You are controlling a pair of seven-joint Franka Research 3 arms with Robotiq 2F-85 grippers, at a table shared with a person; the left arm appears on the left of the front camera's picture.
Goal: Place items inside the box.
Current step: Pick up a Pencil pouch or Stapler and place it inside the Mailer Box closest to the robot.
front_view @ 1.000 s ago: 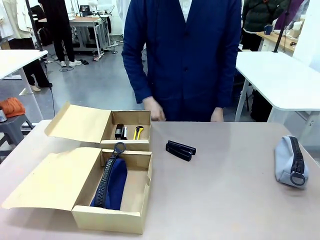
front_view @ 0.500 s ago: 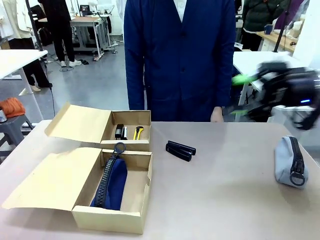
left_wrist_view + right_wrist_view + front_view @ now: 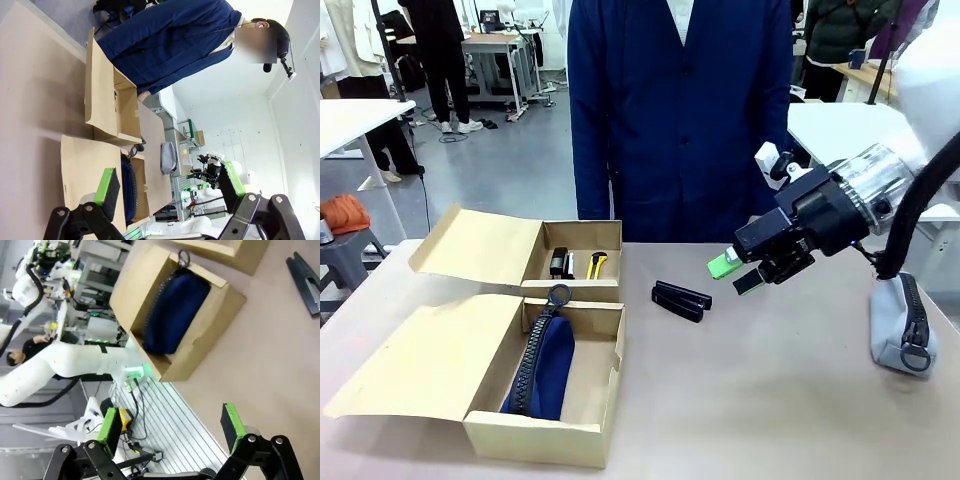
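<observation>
Jaws wide open, empty, on R gripper (image 3: 735, 273), poised right of box (image 3: 540, 435), just beside stapler (image 3: 681, 300) lying on surface (image 3: 770, 400); prob. lined up to grab it. Navy pouch (image 3: 545, 365) already inside box. L wrist view adds L gripper (image 3: 169, 184): open too, empty, on box's flap side.

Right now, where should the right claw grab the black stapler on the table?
Mid-body, from above, closing across the narrow width. The black stapler lies flat on the table, long axis roughly left-right, so both long sides look free. The right claw is open, just right of it.
</observation>
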